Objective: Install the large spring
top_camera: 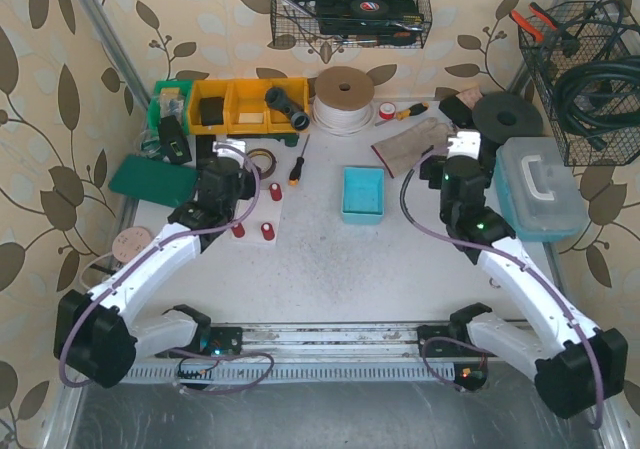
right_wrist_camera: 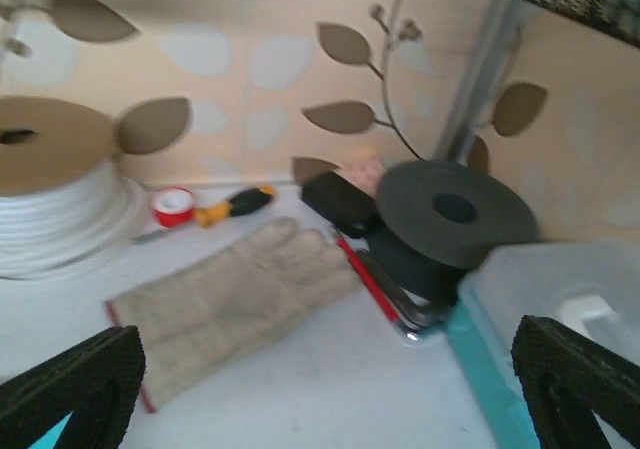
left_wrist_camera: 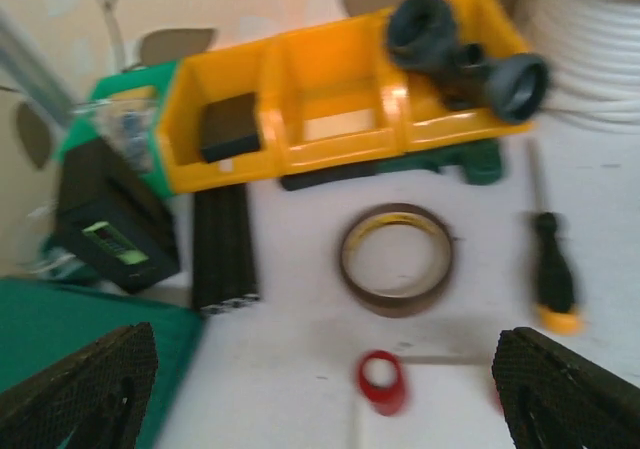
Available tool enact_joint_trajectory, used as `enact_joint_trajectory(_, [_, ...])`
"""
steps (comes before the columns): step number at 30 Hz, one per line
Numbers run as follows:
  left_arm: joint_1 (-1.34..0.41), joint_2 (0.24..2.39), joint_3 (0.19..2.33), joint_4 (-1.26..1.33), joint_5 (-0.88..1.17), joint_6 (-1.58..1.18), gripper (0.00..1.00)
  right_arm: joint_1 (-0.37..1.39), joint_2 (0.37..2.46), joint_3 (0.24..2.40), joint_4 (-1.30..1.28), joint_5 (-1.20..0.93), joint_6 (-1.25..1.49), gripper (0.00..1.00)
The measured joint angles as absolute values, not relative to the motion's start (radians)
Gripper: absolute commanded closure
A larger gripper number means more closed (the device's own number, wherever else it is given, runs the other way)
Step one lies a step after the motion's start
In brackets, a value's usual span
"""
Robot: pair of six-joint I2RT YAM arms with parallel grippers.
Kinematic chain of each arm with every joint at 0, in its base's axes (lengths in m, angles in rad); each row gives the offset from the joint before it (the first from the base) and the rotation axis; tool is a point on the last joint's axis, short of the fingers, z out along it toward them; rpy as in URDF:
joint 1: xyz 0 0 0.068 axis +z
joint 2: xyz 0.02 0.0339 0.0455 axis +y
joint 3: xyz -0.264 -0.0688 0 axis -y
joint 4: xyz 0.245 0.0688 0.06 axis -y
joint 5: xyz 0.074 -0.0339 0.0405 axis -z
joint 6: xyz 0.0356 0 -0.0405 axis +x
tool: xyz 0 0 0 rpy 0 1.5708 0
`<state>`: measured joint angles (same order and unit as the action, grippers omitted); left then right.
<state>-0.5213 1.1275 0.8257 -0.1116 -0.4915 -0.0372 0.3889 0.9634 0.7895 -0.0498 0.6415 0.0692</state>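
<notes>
I cannot pick out a spring in any view. Four short red cylinders (top_camera: 268, 231) stand on a white plate (top_camera: 256, 212) left of centre. One of them (left_wrist_camera: 383, 381) shows blurred between my left fingers in the left wrist view. My left gripper (top_camera: 228, 155) hovers at the plate's far left, open wide and empty, its fingertips (left_wrist_camera: 85, 384) at the bottom corners. My right gripper (top_camera: 462, 149) is at the right, open wide and empty (right_wrist_camera: 325, 399), above the table near a beige glove (right_wrist_camera: 225, 299).
A brown tape ring (left_wrist_camera: 396, 259), a black-and-yellow screwdriver (left_wrist_camera: 552, 274), yellow bins (left_wrist_camera: 300, 119) and a green pad (top_camera: 152, 177) lie by the left arm. A blue tray (top_camera: 362, 192), a white cord spool (top_camera: 343, 99), black discs (right_wrist_camera: 455, 209) and a teal case (top_camera: 538, 187) are centre and right.
</notes>
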Motion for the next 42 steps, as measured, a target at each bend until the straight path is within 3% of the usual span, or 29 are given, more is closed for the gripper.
enact_joint_trajectory(9, [-0.246,1.123,0.553,0.208,-0.436,0.11,0.05,0.161,1.042,0.626,0.07,0.566,0.001,0.0])
enact_joint_trajectory(29, [-0.156,1.278,0.287,0.626,-0.472,0.097,0.05,-0.021,1.28,0.435,0.514,0.346,-0.033,0.0])
enact_joint_trajectory(42, [-0.084,1.432,0.263,0.858,-0.425,0.064,0.05,-0.03,1.469,0.366,0.757,0.173,-0.051,0.0])
